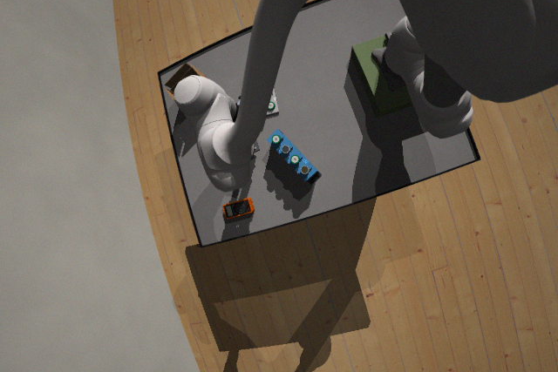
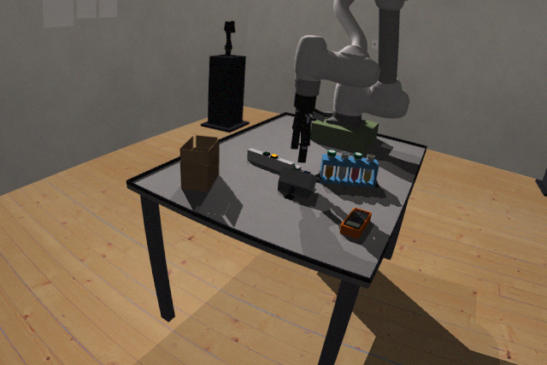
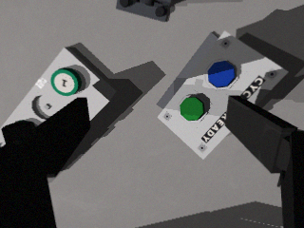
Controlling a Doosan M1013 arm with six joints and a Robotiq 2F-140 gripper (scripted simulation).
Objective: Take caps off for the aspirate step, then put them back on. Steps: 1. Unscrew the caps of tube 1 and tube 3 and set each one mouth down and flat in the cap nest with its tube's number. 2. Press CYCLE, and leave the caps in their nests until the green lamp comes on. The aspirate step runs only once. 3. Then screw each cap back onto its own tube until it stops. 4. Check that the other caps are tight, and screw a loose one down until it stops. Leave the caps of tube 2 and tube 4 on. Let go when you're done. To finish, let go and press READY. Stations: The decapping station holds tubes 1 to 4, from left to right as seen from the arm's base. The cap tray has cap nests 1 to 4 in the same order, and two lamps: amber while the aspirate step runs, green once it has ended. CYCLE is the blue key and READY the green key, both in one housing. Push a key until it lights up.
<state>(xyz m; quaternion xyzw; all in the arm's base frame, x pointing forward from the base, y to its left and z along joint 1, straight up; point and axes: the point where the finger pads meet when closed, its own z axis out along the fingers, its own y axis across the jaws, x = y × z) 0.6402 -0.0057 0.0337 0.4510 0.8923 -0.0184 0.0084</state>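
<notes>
Presently catalogued, left to right in the exterior view:

Cardboard box (image 2: 199, 161): brown, open-topped, matte; stood near the table's left edge, well apart from the stations.

Cap tray (image 2: 258, 156): long pale grey bar. An amber lamp (image 2: 273, 156) is seen lit on it, so the aspirate step is judged to be running. In the wrist view a green-ringed white cap (image 3: 65, 82) is seated flat in one round nest, presumably parked there to keep its tube open; the adjacent nest (image 3: 43, 105) appears empty, though partly hidden by a finger.

Gripper (image 2: 302, 149): black, two long fingers, held pointing down above the gap between tray and key housing. Its jaws are spread wide and nothing is held between them.

Key housing (image 3: 182, 85): light grey plate with corner screws, carrying the blue CYCLE key (image 3: 221, 74) and the green READY key (image 3: 192, 107), both faceted and low-domed.

Decapping station (image 2: 349, 171): blue rack with four clear tubes of coloured liquid. In the top view two tubes show green-ringed caps and two show bare grey mouths.

Meter (image 2: 355, 223): orange-cased, dark screen, lying near the table's right front edge, unrelated to the task.
</notes>
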